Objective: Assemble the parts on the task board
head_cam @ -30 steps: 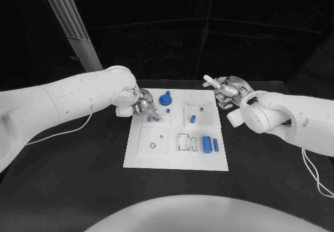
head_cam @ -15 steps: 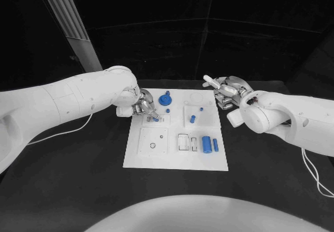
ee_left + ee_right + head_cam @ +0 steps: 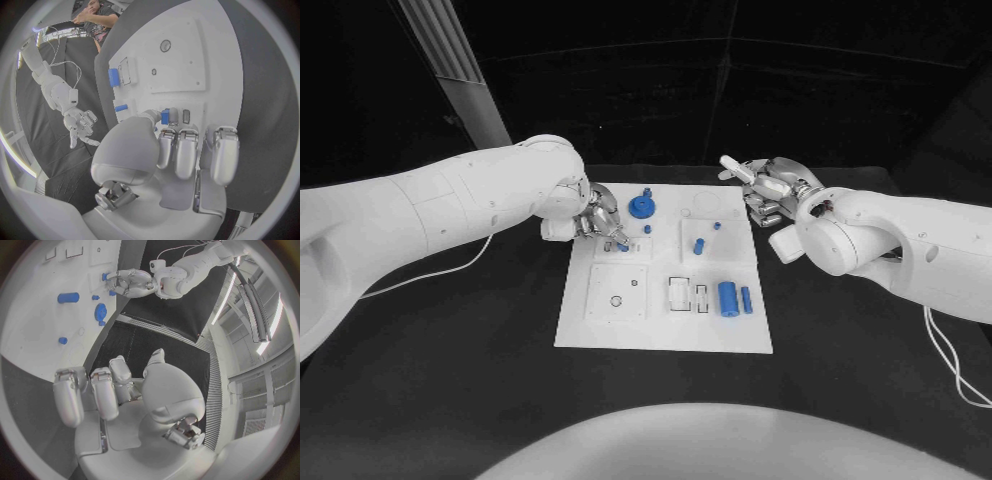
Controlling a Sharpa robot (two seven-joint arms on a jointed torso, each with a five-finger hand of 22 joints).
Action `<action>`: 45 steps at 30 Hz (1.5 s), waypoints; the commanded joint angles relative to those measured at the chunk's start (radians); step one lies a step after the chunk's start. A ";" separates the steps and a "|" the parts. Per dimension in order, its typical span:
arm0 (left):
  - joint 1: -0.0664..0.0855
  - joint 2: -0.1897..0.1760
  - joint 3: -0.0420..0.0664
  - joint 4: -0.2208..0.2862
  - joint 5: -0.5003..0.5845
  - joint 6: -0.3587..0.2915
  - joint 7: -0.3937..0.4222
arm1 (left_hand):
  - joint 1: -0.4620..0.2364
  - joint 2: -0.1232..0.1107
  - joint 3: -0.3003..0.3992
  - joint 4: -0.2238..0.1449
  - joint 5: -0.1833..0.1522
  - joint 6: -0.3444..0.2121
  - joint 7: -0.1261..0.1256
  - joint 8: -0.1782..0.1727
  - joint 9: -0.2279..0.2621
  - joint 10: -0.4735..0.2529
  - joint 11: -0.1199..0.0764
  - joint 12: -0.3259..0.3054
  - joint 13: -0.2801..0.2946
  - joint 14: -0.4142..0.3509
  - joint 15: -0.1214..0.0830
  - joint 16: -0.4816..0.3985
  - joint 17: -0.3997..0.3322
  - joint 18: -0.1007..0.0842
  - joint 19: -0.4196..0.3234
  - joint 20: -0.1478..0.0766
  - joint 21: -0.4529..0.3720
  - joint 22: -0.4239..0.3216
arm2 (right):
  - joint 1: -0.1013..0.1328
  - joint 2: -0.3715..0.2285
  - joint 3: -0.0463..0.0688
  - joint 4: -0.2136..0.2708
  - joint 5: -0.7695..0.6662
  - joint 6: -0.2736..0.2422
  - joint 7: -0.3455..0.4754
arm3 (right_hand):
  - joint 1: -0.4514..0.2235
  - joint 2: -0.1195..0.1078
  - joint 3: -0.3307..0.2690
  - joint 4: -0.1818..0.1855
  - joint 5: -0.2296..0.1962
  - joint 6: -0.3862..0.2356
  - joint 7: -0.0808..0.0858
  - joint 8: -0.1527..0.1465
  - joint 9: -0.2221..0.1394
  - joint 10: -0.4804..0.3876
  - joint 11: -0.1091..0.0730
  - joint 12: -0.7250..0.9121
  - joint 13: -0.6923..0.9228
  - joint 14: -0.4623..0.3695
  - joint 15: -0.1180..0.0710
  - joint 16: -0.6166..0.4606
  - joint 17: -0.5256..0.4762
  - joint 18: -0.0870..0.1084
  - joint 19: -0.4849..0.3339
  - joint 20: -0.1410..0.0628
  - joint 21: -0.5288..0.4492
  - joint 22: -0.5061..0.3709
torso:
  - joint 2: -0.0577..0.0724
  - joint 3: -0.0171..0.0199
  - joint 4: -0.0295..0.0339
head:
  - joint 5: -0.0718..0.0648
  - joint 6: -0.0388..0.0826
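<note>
Your white rectangular task board (image 3: pixel 664 335) lies flat in the middle of the black table (image 3: pixel 444 380), long side running away from the robot. On it, nearest the far edge, you have a blue round gear-like part (image 3: pixel 642 207) standing just left of the board's middle line. To its right there is a small blue peg (image 3: pixel 718 226) and below that a short blue pin (image 3: pixel 698 246) sitting in a raised white block. Further toward the robot, on the right half, a blue cylinder (image 3: pixel 727 298) lies beside a thinner blue bar (image 3: pixel 747 300), the two close together but apart. Left of them you can see white rectangular slots, and on the left half a white square plate with a small round hole.

The silver left hand (image 3: pixel 596 222) is over the board's far left corner, just beside the gear-like part. In the left wrist view its fingers (image 3: pixel 187 152) are curled down onto the board and a small blue piece (image 3: pixel 165 116) shows right at the tip of the thumb; you cannot tell from these pictures whether it is pinched or merely touched.

The silver right hand (image 3: pixel 773 190) hangs off the board's far right corner, above the table. Its fingers (image 3: pixel 100 390) are spread and slightly bent, with nothing between them.
</note>
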 commanded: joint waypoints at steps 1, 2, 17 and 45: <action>-0.003 0.000 -0.002 -0.003 0.000 0.022 -0.019 | -0.002 -0.001 0.008 -0.003 -0.003 0.010 -0.007 0.002 0.020 0.102 -0.002 0.002 0.261 0.106 -0.004 0.003 0.263 -0.007 0.105 -0.007 0.004 0.263 | 0.001 -0.001 0.001 0.003 0.001 0.007 0.004 | 0.000 0.012 -0.005 -0.001 -0.005 -0.009 0.090 0.005 -0.001 -0.008 0.002 -0.006 -0.001 0.106 0.005 0.002 0.263 -0.007 0.106 0.005 0.003 0.263 | -0.001 0.0002 -0.0005 | 0.000 0.000; -0.003 0.001 -0.002 -0.003 0.000 0.023 -0.019 | -0.002 -0.001 0.008 -0.002 -0.004 0.010 -0.007 0.002 0.020 0.102 -0.002 0.002 0.261 0.106 -0.004 0.003 0.263 -0.007 0.105 -0.007 0.004 0.263 | 0.001 -0.001 0.001 0.003 0.002 0.007 0.004 | 0.000 0.012 -0.005 -0.001 -0.005 -0.009 0.090 0.005 -0.001 -0.008 0.002 -0.006 -0.001 0.106 0.005 0.002 0.263 -0.007 0.106 0.005 0.003 0.263 | 0.000 0.0000 -0.0007 | 0.000 0.000; -0.006 0.006 -0.002 -0.005 0.000 0.028 -0.025 | -0.016 -0.005 0.010 0.008 -0.088 0.008 -0.007 -0.005 0.029 0.102 -0.001 0.002 0.261 0.106 -0.004 0.003 0.263 -0.007 0.105 -0.006 0.004 0.263 | 0.001 -0.001 0.001 0.004 0.003 0.007 0.004 | 0.000 0.012 -0.005 -0.001 -0.005 -0.009 0.090 0.005 -0.001 -0.008 0.002 -0.006 -0.001 0.106 0.005 0.002 0.263 -0.007 0.106 0.005 0.003 0.263 | 0.000 0.0003 -0.0005 | -0.002 0.000; -0.012 0.003 -0.002 0.005 -0.007 -0.020 -0.056 | -0.279 -0.047 -0.203 0.023 -0.510 0.041 0.001 -0.050 0.039 0.102 0.006 0.002 0.261 0.106 0.010 0.003 0.263 -0.007 0.105 0.004 0.004 0.263 | 0.001 -0.002 0.001 0.004 0.005 0.009 0.005 | 0.000 0.012 -0.005 -0.001 -0.005 -0.009 0.090 0.005 -0.001 -0.008 0.002 -0.006 -0.001 0.106 0.005 0.002 0.263 -0.007 0.106 0.005 0.003 0.263 | 0.000 0.0000 0.0006 | -0.004 0.000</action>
